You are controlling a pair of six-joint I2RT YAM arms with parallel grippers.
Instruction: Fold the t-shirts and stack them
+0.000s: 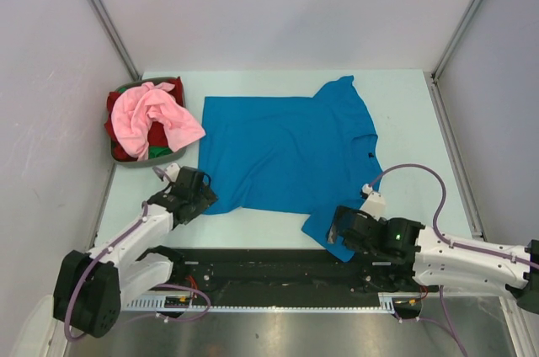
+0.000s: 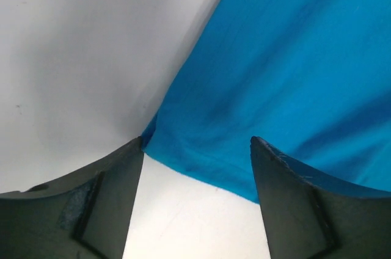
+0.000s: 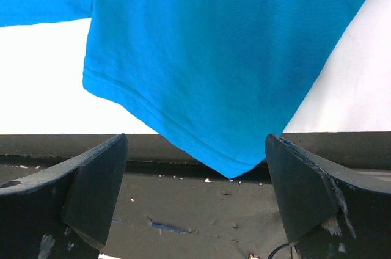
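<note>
A dark basket (image 1: 133,162) sits on the far left. A pink shirt (image 1: 156,113) is piled on top, with a red shirt (image 1: 125,145) and a bit of green (image 1: 160,152) under it. Next, the left claw (image 2: 197,142) is low at the blue shirt's (image 1: 278,155) near left corner, fingers apart, not pinching it. The blue shirt lies flat in the middle of the worktop (image 1: 404,121). The right claw (image 3: 197,138) is spread wide, holding nothing, around the near sleeve's tip, which pokes past the worktop's near edge.

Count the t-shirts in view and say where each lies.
3: the blue t-shirt spread flat mid-table; the pink t-shirt atop the red t-shirt in the basket, far left. A green scrap there may be another.
</note>
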